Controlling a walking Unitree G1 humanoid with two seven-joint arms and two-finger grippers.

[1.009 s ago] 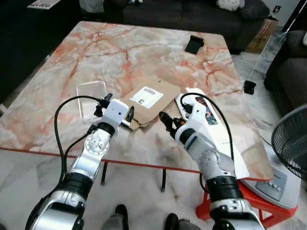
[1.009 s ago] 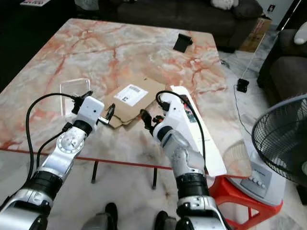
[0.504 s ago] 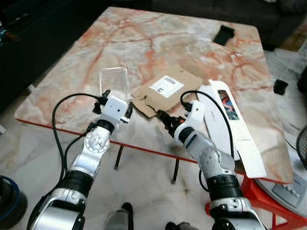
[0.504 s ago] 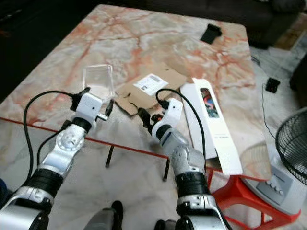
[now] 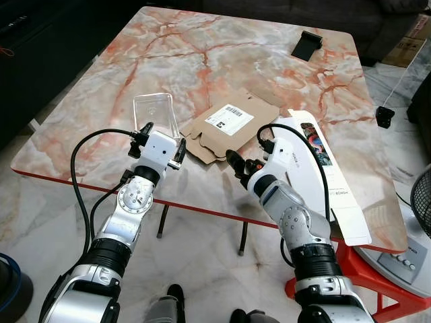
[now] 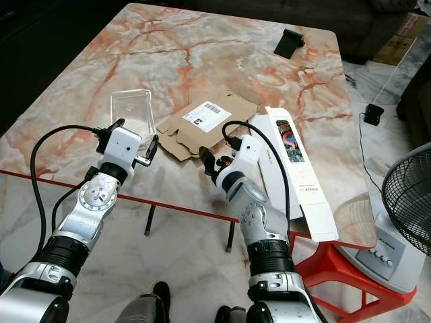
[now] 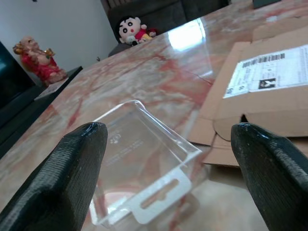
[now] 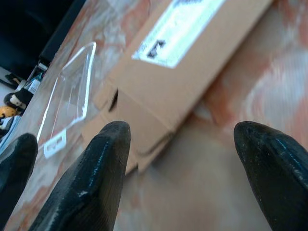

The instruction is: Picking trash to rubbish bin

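On the marble table (image 5: 202,54) lie a clear plastic tray (image 5: 153,113), a flattened cardboard mailer (image 5: 232,124) with a white label, and a long white box (image 5: 322,171). My left gripper (image 5: 161,139) hovers open at the tray's near end; in the left wrist view the tray (image 7: 139,163) sits just ahead of the gripper (image 7: 163,192). Near the front edge, my right gripper (image 5: 237,167) is open, pointing at the mailer's near corner. In the right wrist view the mailer (image 8: 192,67) lies ahead of the gripper (image 8: 183,173), with the tray (image 8: 67,101) beyond.
A small black stand (image 5: 306,46) sits at the table's far side. A fan (image 6: 411,202) and a red stool (image 5: 363,286) stand at the right. A dark round container (image 5: 10,289) is on the floor at lower left.
The whole picture shifted as the camera moved. Both grippers stay open, and the left one now sits nearer the clear tray.
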